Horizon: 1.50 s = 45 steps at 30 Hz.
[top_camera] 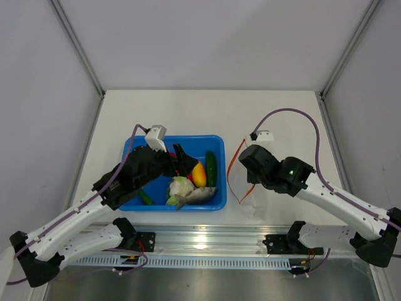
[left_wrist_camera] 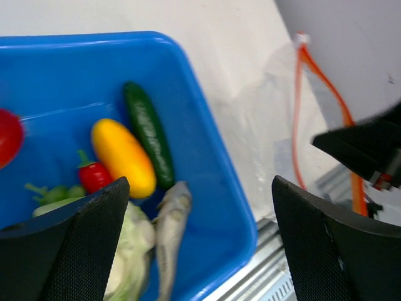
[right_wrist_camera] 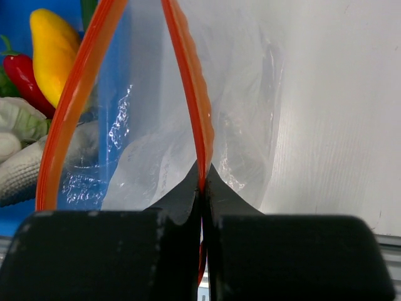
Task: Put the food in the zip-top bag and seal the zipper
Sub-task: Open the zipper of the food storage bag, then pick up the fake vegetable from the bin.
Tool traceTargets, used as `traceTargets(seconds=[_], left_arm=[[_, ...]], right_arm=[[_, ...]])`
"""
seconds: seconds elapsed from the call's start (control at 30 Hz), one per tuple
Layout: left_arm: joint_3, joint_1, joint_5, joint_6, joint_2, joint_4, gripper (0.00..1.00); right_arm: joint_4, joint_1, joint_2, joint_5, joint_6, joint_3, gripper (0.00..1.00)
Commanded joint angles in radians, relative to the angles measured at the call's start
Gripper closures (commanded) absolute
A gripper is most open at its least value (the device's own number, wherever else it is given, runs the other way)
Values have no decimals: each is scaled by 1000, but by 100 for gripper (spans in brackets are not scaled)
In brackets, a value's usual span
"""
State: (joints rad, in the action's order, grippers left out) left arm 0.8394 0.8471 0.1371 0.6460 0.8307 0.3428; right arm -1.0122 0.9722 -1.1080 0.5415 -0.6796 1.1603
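Hanging wide over the tray (top_camera: 200, 139) is the left hand (left_wrist_camera: 200, 244); right hand (right_wrist_camera: 202, 200) pinches zipper (right_wrist_camera: 194, 94)

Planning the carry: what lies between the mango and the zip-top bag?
In the top view, the cucumber and the blue tray's right wall lie between the mango and the zip-top bag.
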Motion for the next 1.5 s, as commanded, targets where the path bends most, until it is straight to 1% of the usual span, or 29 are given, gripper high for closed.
traceTargets(seconds=[0.0, 0.03, 0.13, 0.3, 0.43, 0.53, 0.6, 0.67, 0.77, 0.87, 1.0, 1.17, 1.3, 1.47], left_arm=[[14, -77, 7, -2, -12, 127, 4], [10, -115, -4, 7, -12, 140, 4], [-14, -158, -8, 38, -18, 185, 1], [-39, -164, 33, 60, -21, 246, 0], [-43, -164, 39, 81, 33, 283, 0], [-45, -164, 64, 128, 60, 329, 0], [-60, -163, 116, 193, 74, 349, 1], [-71, -163, 137, 234, 90, 366, 0], [-68, -164, 121, 259, 108, 360, 1], [-71, -160, 73, 283, 128, 341, 1], [-88, -137, 68, 331, 151, 331, 1], [-102, -100, 75, 377, 182, 317, 1], [-95, -37, 93, 402, 220, 317, 2], [-85, -13, 121, 434, 268, 344, 6]], right_arm=[[12, -13, -6, -6, 26, -5, 100], [14, -13, -9, -12, 31, -5, 100], [15, -17, -26, -12, 25, -4, 100], [15, -20, -41, -9, 29, 1, 100], [14, -30, -41, -11, 34, 4, 100], [11, -33, -32, -11, 29, -2, 100], [9, -36, -27, -11, 28, -7, 100], [3, -41, -29, -9, 29, -5, 100], [-6, -43, -26, -8, 28, -4, 100], [0, -43, -18, -12, 28, -10, 100], [7, -43, -16, -18, 28, -14, 100], [24, -43, -15, -31, 28, -31, 100], [27, -43, -26, -37, 26, -31, 100], [30, -43, -27, -44, 23, -36, 100]])
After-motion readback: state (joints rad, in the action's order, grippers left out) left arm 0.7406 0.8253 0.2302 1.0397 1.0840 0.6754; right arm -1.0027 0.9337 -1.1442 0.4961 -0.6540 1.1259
